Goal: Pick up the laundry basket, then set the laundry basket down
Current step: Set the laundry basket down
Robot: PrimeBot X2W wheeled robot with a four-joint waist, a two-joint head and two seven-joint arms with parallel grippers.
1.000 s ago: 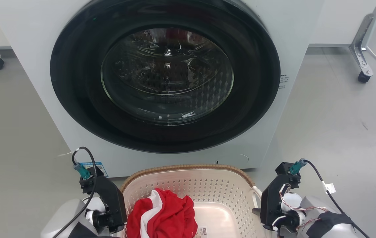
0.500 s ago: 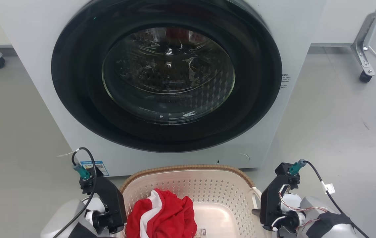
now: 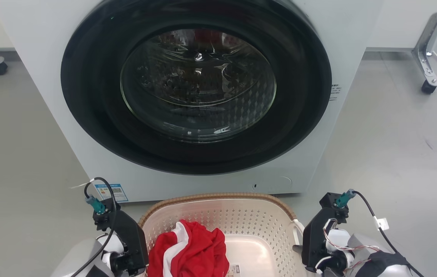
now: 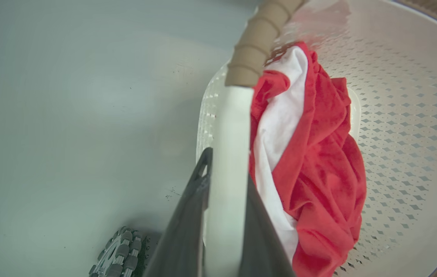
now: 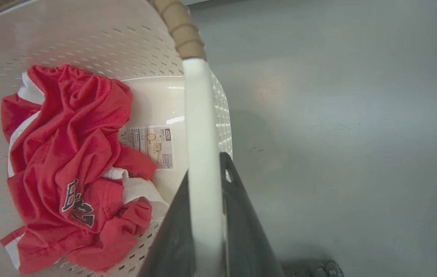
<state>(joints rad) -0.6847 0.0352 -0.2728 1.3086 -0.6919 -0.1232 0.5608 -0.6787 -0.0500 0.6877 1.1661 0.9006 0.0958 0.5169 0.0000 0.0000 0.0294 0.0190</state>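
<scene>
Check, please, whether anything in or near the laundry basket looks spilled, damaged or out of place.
Nothing stands out. The laundry basket looks level and whole before the washing machine; the crumpled red-and-white jersey lies fully inside it. The left gripper and right gripper each clamp a white side handle.

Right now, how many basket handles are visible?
2: one white handle clamped in the left gripper, the other in the right gripper, on opposite sides of the laundry basket. Its near rim is cropped.

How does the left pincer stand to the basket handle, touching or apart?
Touching. The left wrist view shows the white handle clamped between the left pincer's two dark fingers, with no gap on either side.
</scene>
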